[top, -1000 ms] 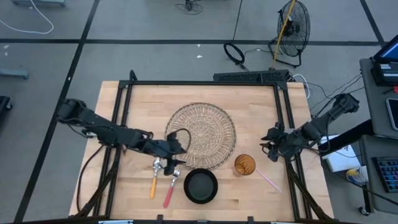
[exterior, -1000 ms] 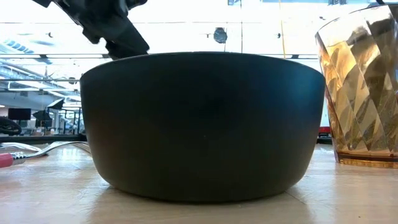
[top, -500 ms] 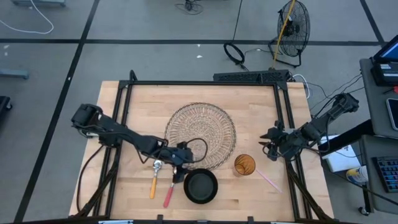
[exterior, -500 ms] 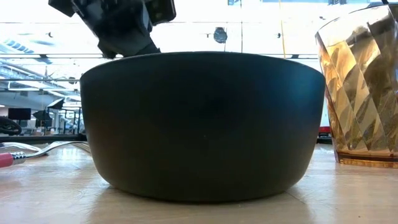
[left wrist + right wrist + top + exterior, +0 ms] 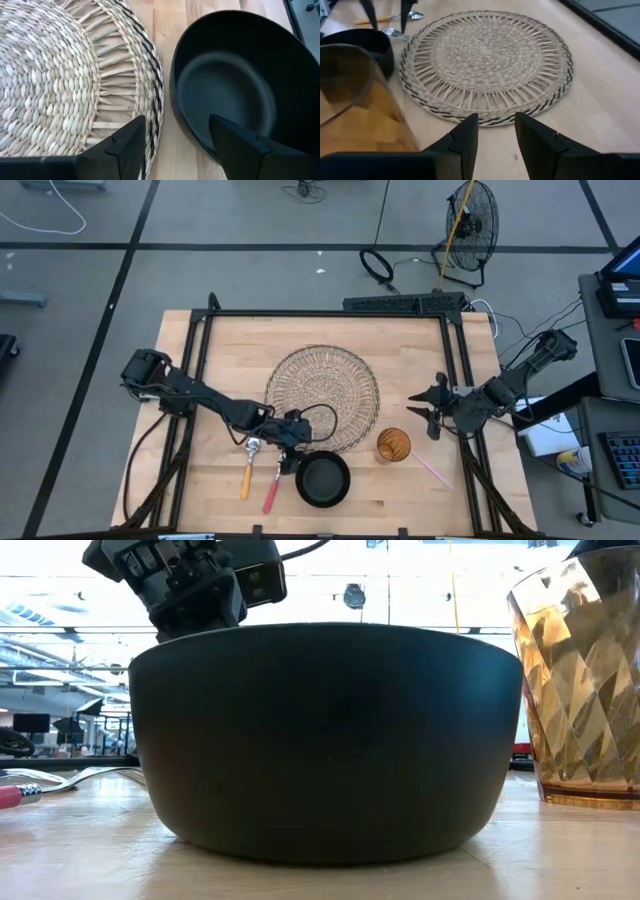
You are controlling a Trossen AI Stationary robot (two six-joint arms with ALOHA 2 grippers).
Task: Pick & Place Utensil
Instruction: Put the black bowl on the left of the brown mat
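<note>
Worktop (image 5: pixel 220 340): pale wood planks, dark metal frame around it. At its centre you have a round woven placemat (image 5: pixel 323 396), straw-coloured coils with a dark braided rim. Just near of it sits a matte black bowl (image 5: pixel 322 479), round, smooth-walled. Right of the bowl, an amber faceted glass tumbler (image 5: pixel 393 445).

Utensils lie left of the bowl, on the near side of the worktop: a spoon with an orange handle (image 5: pixel 247 470), and beside it a fork with a red handle (image 5: pixel 274 482).

Left end effector (image 5: pixel 292 452): fingers apart, holding nothing, hanging over the gap where the placemat rim meets the bowl, just beside the fork's tines.

Right end effector (image 5: pixel 418 405): fingers apart, empty, at the right side, pointing toward the placemat, just far of the tumbler.
</note>
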